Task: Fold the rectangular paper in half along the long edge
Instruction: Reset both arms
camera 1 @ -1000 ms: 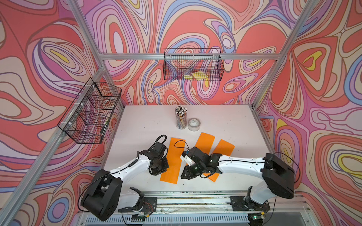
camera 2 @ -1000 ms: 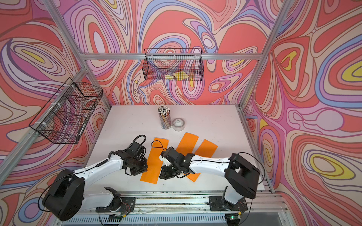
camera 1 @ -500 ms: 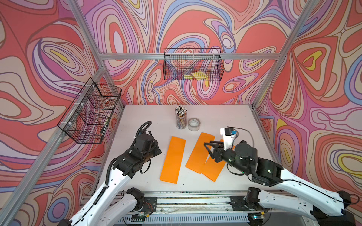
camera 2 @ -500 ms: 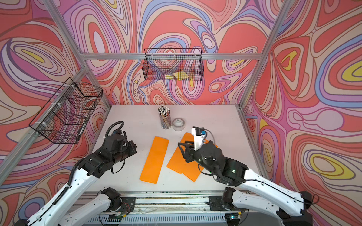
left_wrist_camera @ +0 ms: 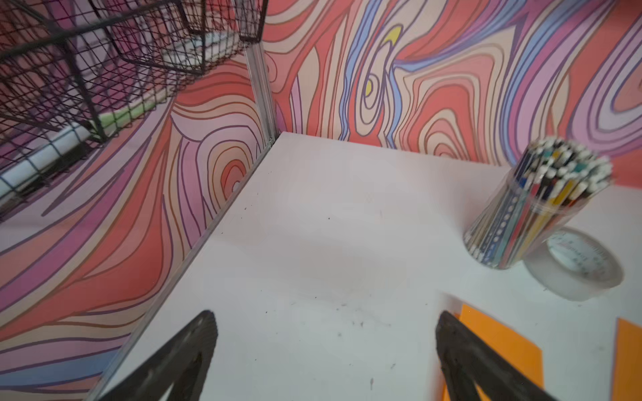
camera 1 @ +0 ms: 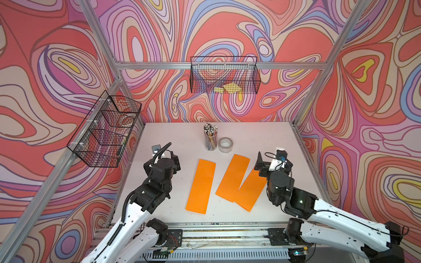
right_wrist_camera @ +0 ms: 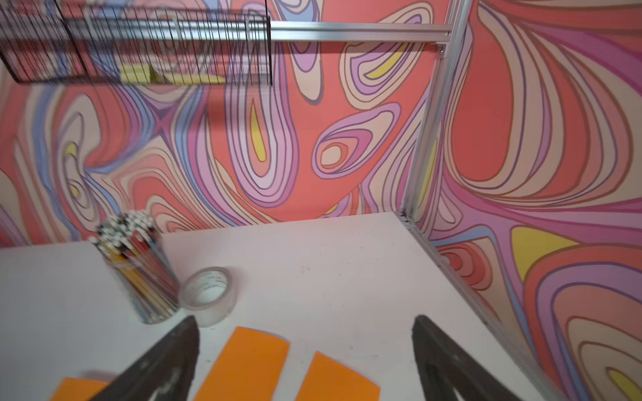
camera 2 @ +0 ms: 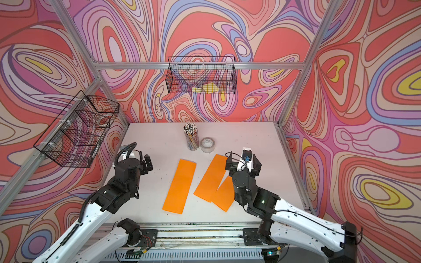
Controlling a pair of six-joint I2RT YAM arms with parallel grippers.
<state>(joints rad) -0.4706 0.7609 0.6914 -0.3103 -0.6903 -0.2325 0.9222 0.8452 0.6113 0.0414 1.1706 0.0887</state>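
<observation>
Spanning the centre of both top views, a white table [camera 1: 268,141] sat inside walls of swirling red, pink and lilac. Two white-and-black arms reached in from the bottom edge of the frame. The left gripper [camera 1: 162,159] hovered at centre-left over bare tabletop, and the right gripper [camera 1: 273,162] at centre-right, near the rightmost sheet. Each wrist view showed the dark fingers [left_wrist_camera: 191,350] spread wide with nothing between them, on the left and on the right [right_wrist_camera: 170,361] alike.

A black wire basket [camera 1: 104,129] hung on the wall at the left of the frame. A second wire basket [camera 1: 224,75] hung on the back wall at upper centre.

The orange paper [camera 1: 200,186] lay flat on the table at lower centre, between the two arms and touched by neither. Whether it was doubled over could not be judged from above. Just to its right, a middle orange sheet [camera 1: 232,177] and a right-hand orange sheet [camera 1: 249,193] lay side by side, touching only at their near corners.

Behind them, toward the back wall, a clear cup of pencils [camera 1: 210,139] stood upright. A roll of clear tape [camera 1: 225,144] sat just beside it on the right. Yellow notes [camera 1: 230,88] rested in the back-wall basket.
</observation>
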